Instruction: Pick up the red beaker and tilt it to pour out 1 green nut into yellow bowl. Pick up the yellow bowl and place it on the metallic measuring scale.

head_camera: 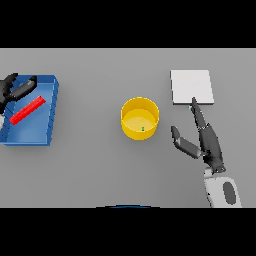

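Note:
The yellow bowl (140, 117) stands upright at the table's middle with one small green nut (143, 129) inside. The red beaker (28, 110) lies on its side in the blue tray (50, 117) at the far left. My left hand (14, 90) hovers over the tray's upper left corner, fingers relaxed, not holding the beaker. My right hand (207, 140) is open to the right of the bowl, apart from it, fingers straight and pointing toward the metallic scale (192, 86), a flat light square at the back right.
The blue tray has raised walls and sits at the table's left edge. Bare grey table lies between the bowl and the scale and in front of the bowl.

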Controlling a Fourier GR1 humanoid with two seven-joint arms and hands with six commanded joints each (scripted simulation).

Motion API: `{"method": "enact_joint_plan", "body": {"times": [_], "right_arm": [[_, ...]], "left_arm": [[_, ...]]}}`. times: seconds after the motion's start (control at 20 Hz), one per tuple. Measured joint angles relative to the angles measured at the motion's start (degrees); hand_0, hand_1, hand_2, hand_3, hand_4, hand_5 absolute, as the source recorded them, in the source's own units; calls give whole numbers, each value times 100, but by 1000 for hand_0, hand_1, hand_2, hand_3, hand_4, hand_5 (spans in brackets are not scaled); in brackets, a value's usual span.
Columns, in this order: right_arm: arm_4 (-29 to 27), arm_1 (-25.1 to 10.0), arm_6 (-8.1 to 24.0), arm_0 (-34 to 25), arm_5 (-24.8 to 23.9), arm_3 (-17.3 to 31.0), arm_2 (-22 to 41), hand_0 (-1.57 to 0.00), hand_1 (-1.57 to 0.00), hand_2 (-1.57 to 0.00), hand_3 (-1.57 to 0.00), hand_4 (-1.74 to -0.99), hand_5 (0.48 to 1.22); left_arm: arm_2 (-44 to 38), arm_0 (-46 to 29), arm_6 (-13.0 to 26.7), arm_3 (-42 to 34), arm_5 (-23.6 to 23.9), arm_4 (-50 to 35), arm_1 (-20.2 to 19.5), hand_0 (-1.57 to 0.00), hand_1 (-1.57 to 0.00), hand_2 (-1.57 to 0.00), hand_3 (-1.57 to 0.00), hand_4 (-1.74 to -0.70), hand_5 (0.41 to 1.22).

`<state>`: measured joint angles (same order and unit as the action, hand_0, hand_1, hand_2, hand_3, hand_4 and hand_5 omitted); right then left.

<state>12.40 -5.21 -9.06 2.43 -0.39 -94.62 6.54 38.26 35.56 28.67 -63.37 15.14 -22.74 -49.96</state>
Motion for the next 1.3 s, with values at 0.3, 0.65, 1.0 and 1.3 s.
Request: {"method": "enact_joint_plan", "body": {"times": [0.3, 0.65, 1.0, 1.3], "right_arm": [[465, -226, 152, -135, 92, -113, 262, 1, 1, 1, 1, -1137, 717], [2024, -1514, 344, -1355, 1102, 202, 1244, 1, 1, 1, 1, -1222, 701], [3270, -2054, -303, -2703, 1803, 987, 2371, 1, 1, 1, 1, -1211, 704], [3728, -1946, -441, -3435, 2275, 1753, 2992, 1, 1, 1, 1, -1224, 703]], "left_arm": [[-110, -25, -371, -127, 366, 75, -7, -27, -24, -23, -19, -713, 685], [-182, 1, -524, -36, 332, -18, 86, -5, -4, -4, -3, -719, 665], [-169, -73, -592, -71, 298, -66, 117, 0, 0, 0, 0, -716, 682], [-263, -150, -721, -111, 232, -185, 55, 1, 1, 1, 1, -722, 687]]}}
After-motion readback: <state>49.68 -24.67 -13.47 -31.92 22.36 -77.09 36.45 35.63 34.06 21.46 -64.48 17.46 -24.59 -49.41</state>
